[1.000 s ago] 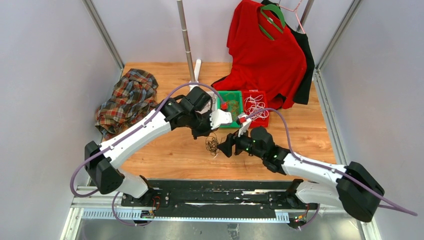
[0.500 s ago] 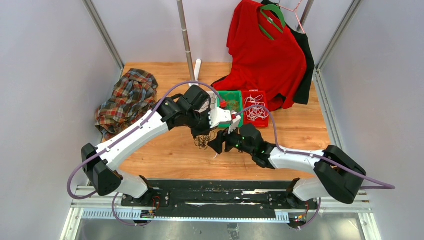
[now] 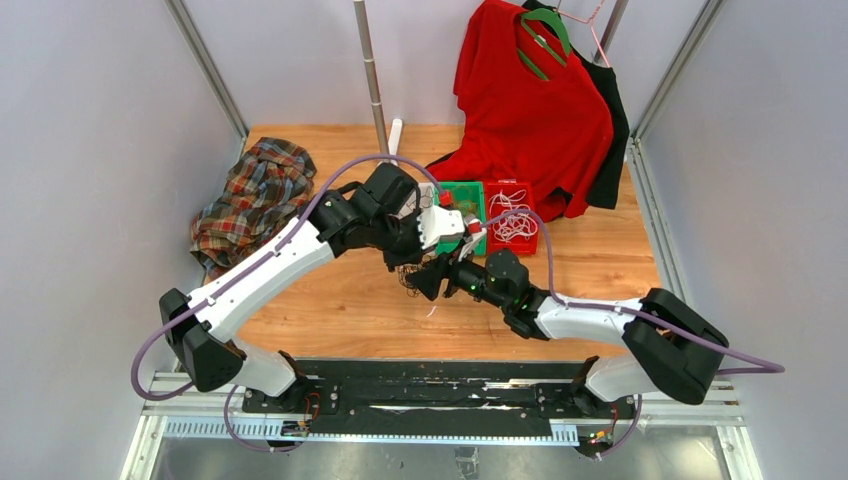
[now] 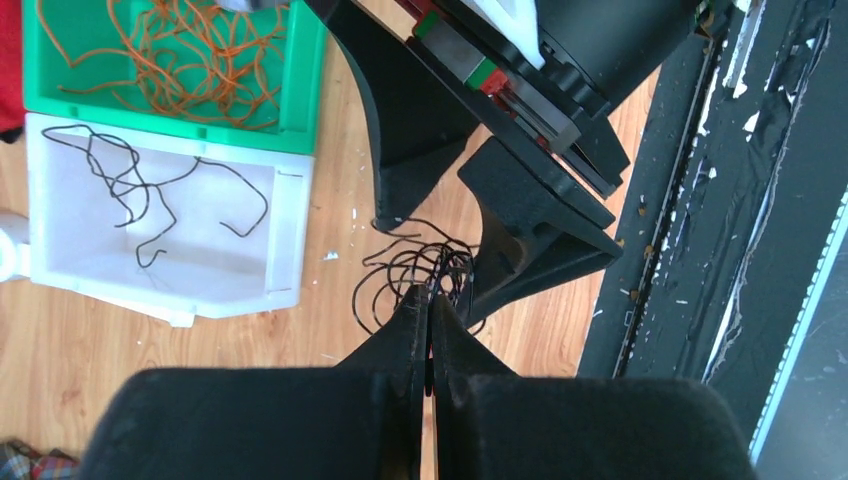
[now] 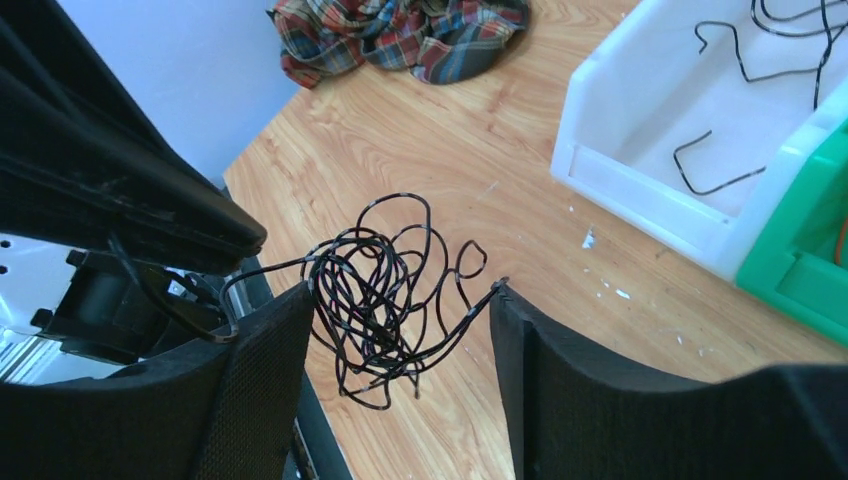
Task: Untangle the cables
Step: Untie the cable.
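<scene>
A tangle of thin black cable (image 4: 412, 272) hangs well above the wood table. My left gripper (image 4: 430, 292) is shut on its upper strands. It shows in the top view (image 3: 406, 264) at the table's middle. My right gripper (image 5: 400, 292) is open, with the black tangle (image 5: 378, 300) hanging between its two fingers, strands touching both tips. In the top view the right gripper (image 3: 420, 281) sits right beside the left one. Loose black cables (image 4: 150, 190) lie in a white bin (image 4: 285, 225). Orange cables (image 4: 190, 50) fill a green bin (image 4: 300, 90).
A red bin (image 3: 512, 238) with white cables (image 3: 512, 222) stands next to the green bin (image 3: 468, 197). A plaid shirt (image 3: 255, 200) lies at the left. A red shirt (image 3: 530, 110) hangs at the back right. A metal pole (image 3: 372, 80) stands behind.
My right gripper has moved left and brought its open fingers around the black tangle. My left gripper has raised the tangle slightly.
</scene>
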`<action>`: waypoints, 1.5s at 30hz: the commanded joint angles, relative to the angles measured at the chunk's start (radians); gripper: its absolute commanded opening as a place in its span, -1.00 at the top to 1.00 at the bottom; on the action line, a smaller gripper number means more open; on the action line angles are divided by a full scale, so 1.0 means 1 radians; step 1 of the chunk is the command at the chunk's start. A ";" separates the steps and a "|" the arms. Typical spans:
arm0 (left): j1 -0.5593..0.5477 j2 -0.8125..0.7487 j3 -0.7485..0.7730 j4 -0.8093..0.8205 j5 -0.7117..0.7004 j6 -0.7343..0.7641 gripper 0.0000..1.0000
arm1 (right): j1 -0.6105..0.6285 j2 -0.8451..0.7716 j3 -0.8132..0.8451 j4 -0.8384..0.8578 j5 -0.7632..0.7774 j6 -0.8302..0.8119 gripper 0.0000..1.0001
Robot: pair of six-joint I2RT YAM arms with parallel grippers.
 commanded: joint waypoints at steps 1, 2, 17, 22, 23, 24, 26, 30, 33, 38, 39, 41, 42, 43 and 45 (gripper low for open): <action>0.007 -0.021 0.050 0.005 0.006 -0.021 0.99 | 0.026 0.012 -0.013 0.090 0.026 0.028 -0.20; 0.007 -0.023 0.055 0.005 0.006 -0.021 0.99 | 0.026 0.007 -0.014 0.076 0.040 0.026 -0.09; 0.071 -0.098 0.018 -0.010 0.105 -0.009 -0.19 | 0.002 -0.200 0.028 -0.116 -0.009 -0.053 0.99; 0.163 -0.133 0.021 -0.065 0.265 0.030 -0.50 | -0.027 -0.295 0.038 -0.149 -0.097 -0.035 0.99; 0.175 -0.138 0.022 -0.075 0.298 0.039 -0.50 | -0.031 -0.305 0.044 -0.154 -0.113 -0.028 0.99; 0.183 -0.143 0.020 -0.083 0.328 0.046 -0.50 | -0.033 -0.311 0.052 -0.160 -0.122 -0.023 0.99; 0.185 -0.152 0.002 -0.089 0.398 0.054 -0.48 | -0.035 -0.317 0.063 -0.155 -0.134 -0.006 0.99; 0.185 -0.140 -0.029 -0.089 0.500 0.042 -0.41 | -0.039 -0.309 0.076 -0.101 -0.161 0.046 0.99; 0.185 -0.108 -0.018 -0.074 0.500 0.012 -0.31 | -0.040 -0.279 0.095 -0.057 -0.209 0.090 0.99; 0.185 -0.129 -0.045 0.043 0.448 -0.065 -0.20 | -0.039 -0.250 0.122 -0.033 -0.265 0.127 0.99; 0.185 -0.136 -0.054 0.076 0.444 -0.086 -0.17 | -0.040 -0.250 0.122 -0.031 -0.267 0.129 0.99; 0.185 -0.138 -0.056 0.090 0.453 -0.099 0.01 | -0.039 -0.249 0.125 -0.033 -0.270 0.128 0.99; 0.185 -0.137 -0.058 0.090 0.460 -0.100 0.11 | -0.039 -0.250 0.125 -0.037 -0.270 0.127 0.99; 0.184 -0.138 -0.064 0.091 0.461 -0.097 0.21 | -0.040 -0.255 0.125 -0.043 -0.268 0.123 0.99; 0.185 -0.146 -0.083 0.090 0.454 -0.085 0.40 | -0.041 -0.266 0.124 -0.058 -0.258 0.115 0.99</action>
